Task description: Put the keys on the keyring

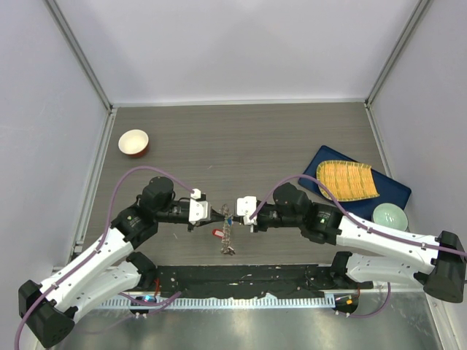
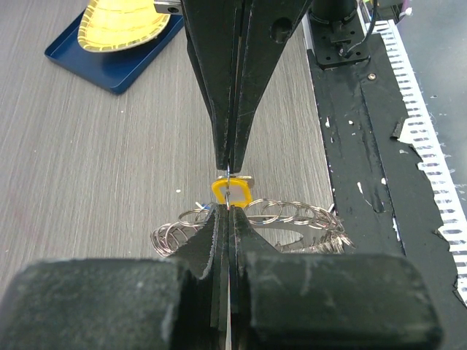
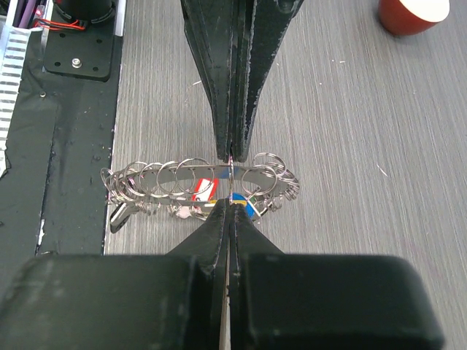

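top view, where things are: keyring [image 1: 228,240] hangs over the grey wood-grain table [image 1: 241,138], between the two arms near the front edge, with a red tag sticking out on its left side
top view, left gripper [image 1: 216,214]: reaches in from the left to the top of the keyring; too small here to read the fingers
top view, right gripper [image 1: 237,216]: comes in from the right, nose to nose with the left one
top view, bystanders: red-and-white bowl [image 1: 133,142] far left, blue tray [image 1: 390,191] with a yellow woven mat [image 1: 346,179] on the right, both well apart from the action
left wrist, fingers: pressed together, pinching a thin wire loop at the yellow plastic tag
left wrist, keyring: just beyond the fingertips, a shiny open metal hoop strung with thin wire split loops
right wrist, fingers: pressed tight, nipping the keyring on its top edge, at or right beside one of the small loops [image 3: 193,171]; which of the two can't be told
right wrist, texture: glossy thin metal wire, round springy wire loops, red and blue plastic tags dangling below
step, probably: mid-threading, the yellow key being worked onto a loop
next move, a guess: a fine twist with the right arm holding steady; that thin wire looks slippery
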Robot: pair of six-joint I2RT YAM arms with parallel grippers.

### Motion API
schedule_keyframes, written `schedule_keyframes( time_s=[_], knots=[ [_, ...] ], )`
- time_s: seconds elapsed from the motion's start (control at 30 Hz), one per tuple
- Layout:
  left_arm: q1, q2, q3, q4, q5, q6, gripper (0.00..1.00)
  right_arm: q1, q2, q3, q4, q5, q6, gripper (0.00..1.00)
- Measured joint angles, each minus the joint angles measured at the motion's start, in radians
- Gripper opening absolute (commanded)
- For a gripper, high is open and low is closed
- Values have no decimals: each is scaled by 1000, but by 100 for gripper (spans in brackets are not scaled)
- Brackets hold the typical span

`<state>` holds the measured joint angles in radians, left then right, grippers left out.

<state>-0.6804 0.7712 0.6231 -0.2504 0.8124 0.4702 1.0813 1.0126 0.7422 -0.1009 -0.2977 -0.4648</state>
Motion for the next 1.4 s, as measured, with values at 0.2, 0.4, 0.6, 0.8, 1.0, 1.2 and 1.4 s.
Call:
schedule_keyframes(
  time_s=[0.2,0.4,0.6,0.8,1.0,1.2,1.4],
  knots=[
    [0,0,0,0,0,0,0,4,0,0,0,-1,0,1],
    [0,0,0,0,0,-3,0,4,0,0,0,-1,0,1],
    [0,0,0,0,0,-14,0,4,0,0,0,6,0,1],
    [0,0,0,1,0,-18,0,4,0,0,0,10,0,1],
    [0,0,-1,2,0,-18,0,4,0,0,1,8,0,1],
    [0,0,-1,7,0,-19,0,4,3,0,2,7,0,1],
    [0,0,-1,7,0,-19,0,4,3,0,3,-1,0,1]
  ],
)
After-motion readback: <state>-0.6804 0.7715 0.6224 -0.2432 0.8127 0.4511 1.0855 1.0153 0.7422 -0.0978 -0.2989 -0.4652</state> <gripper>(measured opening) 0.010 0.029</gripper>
